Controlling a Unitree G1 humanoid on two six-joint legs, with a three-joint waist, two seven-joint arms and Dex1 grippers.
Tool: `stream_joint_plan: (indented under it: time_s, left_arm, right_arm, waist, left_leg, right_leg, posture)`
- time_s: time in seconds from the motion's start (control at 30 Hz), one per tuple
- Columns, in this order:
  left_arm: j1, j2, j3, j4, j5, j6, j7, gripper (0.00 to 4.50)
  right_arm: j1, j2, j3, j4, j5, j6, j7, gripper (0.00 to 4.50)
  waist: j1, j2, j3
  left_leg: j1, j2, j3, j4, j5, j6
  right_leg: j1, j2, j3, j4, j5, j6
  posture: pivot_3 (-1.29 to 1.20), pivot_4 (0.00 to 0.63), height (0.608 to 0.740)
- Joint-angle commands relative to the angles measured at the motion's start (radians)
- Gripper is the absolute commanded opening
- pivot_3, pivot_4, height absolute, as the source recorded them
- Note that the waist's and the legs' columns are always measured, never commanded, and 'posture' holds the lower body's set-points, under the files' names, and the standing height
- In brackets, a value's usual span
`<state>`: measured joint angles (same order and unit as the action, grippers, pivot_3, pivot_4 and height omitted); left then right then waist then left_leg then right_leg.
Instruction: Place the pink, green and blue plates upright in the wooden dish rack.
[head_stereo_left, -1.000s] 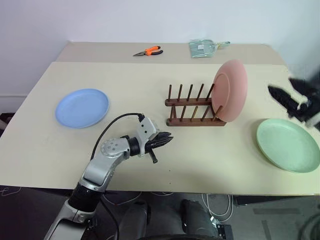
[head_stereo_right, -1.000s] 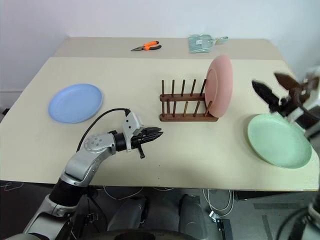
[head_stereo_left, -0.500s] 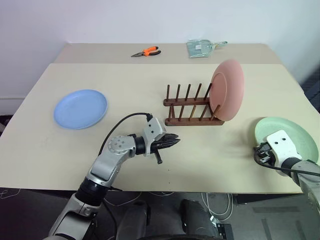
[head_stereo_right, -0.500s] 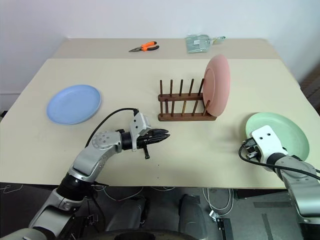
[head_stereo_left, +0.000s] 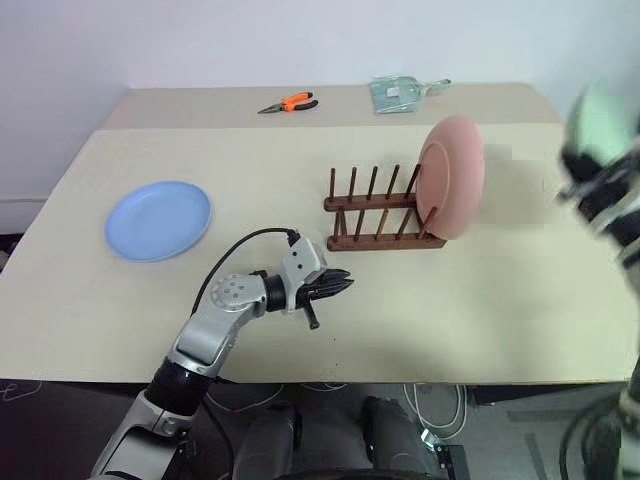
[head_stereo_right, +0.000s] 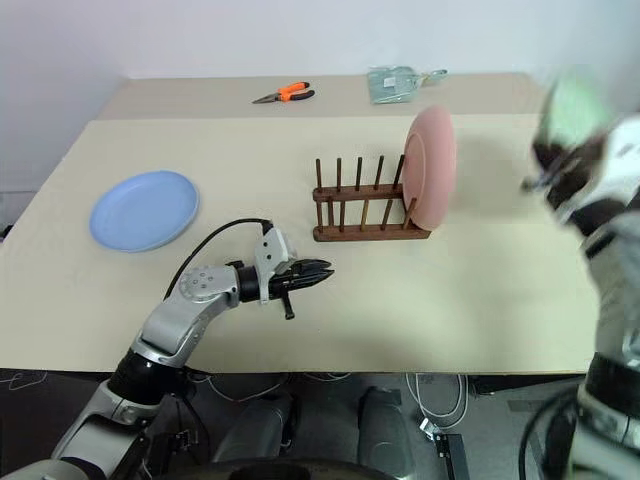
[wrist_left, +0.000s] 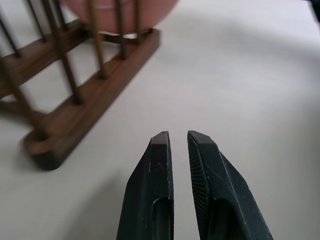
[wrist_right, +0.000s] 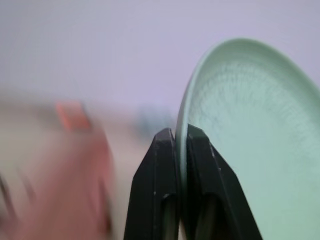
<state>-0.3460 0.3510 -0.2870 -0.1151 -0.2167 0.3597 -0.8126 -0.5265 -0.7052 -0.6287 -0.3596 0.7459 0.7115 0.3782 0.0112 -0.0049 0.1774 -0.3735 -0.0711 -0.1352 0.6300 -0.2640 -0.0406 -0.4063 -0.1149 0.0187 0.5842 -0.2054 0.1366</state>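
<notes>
A: What is the biggest thing here?
B: The tabletop (head_stereo_left: 150, 320), beige, with a second one butted against its far edge.

A: And the rack?
B: The rack (head_stereo_left: 378, 213) stands just beyond the left gripper (head_stereo_left: 345, 283), whose fingers are nearly together with nothing between them, low over the tabletop and pointing right, past the rack's near bar.

A: Where are the plates?
B: The pink plate (head_stereo_left: 452, 177) stands upright at the rack's end, on the side nearer the right gripper (wrist_right: 179, 132). The green plate (wrist_right: 250, 135) is off the tabletop: the right gripper is clamped on its rim and holds it up in the air, well to the right of the rack. The blue plate (head_stereo_left: 159, 218) lies flat, well to the left of the left gripper and beyond it.

A: Anything smaller?
B: Orange-handled pliers (head_stereo_left: 288, 102) and a clear bag (head_stereo_left: 402, 93) lie on the far tabletop, well beyond both grippers.

A: Any writing or brand?
B: The bag carries a pale label, too small to read.
</notes>
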Motion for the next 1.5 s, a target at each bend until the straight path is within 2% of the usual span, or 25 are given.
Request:
stream_joint_plan:
  time_s: [0.03,0.07,0.13,0.23,0.37,0.53,0.83,0.93,1.1,1.33,1.43,1.5]
  left_arm:
    - [-0.005,0.009,0.038,-0.001,0.003,-0.031,0.013,0.51]
    - [-0.007,0.011,0.042,0.004,0.003,-0.033,0.015,0.51]
    - [-0.004,0.021,0.061,0.015,0.004,-0.04,0.021,0.51]
    - [0.004,0.031,0.08,0.019,0.007,-0.048,0.033,0.51]
    - [0.029,0.035,0.09,-0.012,0.002,-0.039,0.045,0.51]
    - [0.063,0.032,0.091,-0.058,-0.012,-0.023,0.054,0.51]
    - [0.077,0.034,0.115,-0.11,-0.077,-0.002,0.041,0.51]
    - [0.074,0.035,0.116,-0.11,-0.079,0.0,0.042,0.51]
    - [0.075,0.037,0.115,-0.117,-0.079,0.004,0.039,0.51]
    - [0.072,0.047,0.144,-0.102,-0.08,0.017,0.057,0.51]
    - [0.026,0.014,0.249,-0.031,-0.069,0.017,0.189,1.33]
    - [-0.027,-0.013,0.366,0.033,-0.061,0.009,0.34,2.32]
  right_arm:
    - [-0.087,0.005,-0.007,-0.091,0.287,0.088,-0.01,0.07]
    - [-0.103,0.001,0.003,-0.1,0.333,0.101,-0.017,0.07]
    - [-0.165,0.059,0.074,-0.118,0.505,0.12,-0.081,0.07]
    - [-0.194,0.171,0.176,-0.127,0.644,0.112,-0.18,0.07]
    - [-0.16,0.271,0.256,-0.062,0.643,0.097,-0.312,0.07]
    - [-0.125,0.35,0.297,0.013,0.639,0.073,-0.393,0.07]
    - [-0.121,0.374,0.319,0.1,0.594,0.062,-0.435,0.07]
    - [-0.13,0.373,0.317,0.138,0.574,0.058,-0.434,1.07]
    - [-0.159,0.314,0.345,0.127,0.433,0.019,-0.354,3.52]
    - [-0.212,0.118,0.454,0.11,0.084,-0.112,-0.141,3.52]
    - [-0.246,0.043,0.515,0.099,-0.047,-0.172,-0.038,4.35]
    - [-0.271,0.02,0.576,0.056,-0.108,-0.196,0.028,4.5]
  waist:
    - [0.002,0.0,0.0]
    - [0.003,-0.001,0.0]
    - [0.0,-0.001,0.0]
    - [-0.005,-0.001,0.0]
    - [-0.004,-0.002,0.0]
    - [-0.001,-0.002,0.0]
    - [-0.009,-0.001,0.0]
    - [-0.015,-0.001,0.0]
    - [-0.024,-0.001,0.0]
    - [-0.025,-0.001,0.0]
    - [-0.024,-0.001,0.0]
    - [-0.025,-0.002,0.0]
  left_leg:
    - [0.0,0.0,-0.001,0.0,0.0,0.0]
    - [-0.001,0.0,-0.001,0.0,0.0,0.0]
    - [-0.002,-0.001,-0.001,0.001,0.0,0.0]
    - [0.0,-0.001,0.002,0.001,0.0,0.0]
    - [0.0,-0.001,0.001,0.001,0.0,0.0]
    - [-0.001,-0.001,0.001,0.001,0.0,0.0]
    - [-0.001,-0.001,0.001,0.001,0.0,0.0]
    - [-0.001,-0.001,0.001,0.001,0.0,0.0]
    - [-0.001,-0.001,0.001,0.001,0.0,0.0]
    - [-0.001,-0.001,0.002,0.001,0.0,0.0]
    - [-0.001,-0.001,0.002,0.001,0.0,0.0]
    - [-0.001,-0.001,0.002,0.001,0.0,0.0]
  right_leg:
    - [0.0,0.0,-0.001,0.0,0.0,0.0]
    - [0.0,0.0,-0.001,0.0,0.0,0.0]
    - [0.0,-0.002,-0.001,-0.002,0.0,0.0]
    - [0.0,-0.003,0.001,-0.002,-0.001,-0.003]
    - [-0.001,-0.002,0.001,0.0,0.0,-0.001]
    - [-0.002,-0.002,0.001,0.0,0.001,-0.001]
    - [-0.002,-0.001,0.001,0.001,0.001,-0.001]
    - [-0.002,-0.001,0.001,0.001,0.001,-0.001]
    - [-0.002,-0.001,0.001,0.001,0.001,-0.001]
    - [-0.002,-0.001,0.001,0.001,0.0,0.0]
    - [-0.002,-0.001,0.001,0.001,0.0,0.0]
    - [-0.002,-0.001,0.001,0.001,0.0,0.0]
  posture:
    - [0.0,0.15,0.74]
    - [0.0,0.15,0.74]
    - [0.0,0.15,0.74]
    - [0.0,0.15,0.74]
    - [0.0,0.15,0.74]
    - [0.0,0.15,0.74]
    - [0.0,0.15,0.74]
    - [0.0,0.15,0.74]
    - [0.0,0.15,0.74]
    - [0.0,0.15,0.74]
    - [0.0,0.15,0.74]
    - [0.0,0.15,0.74]
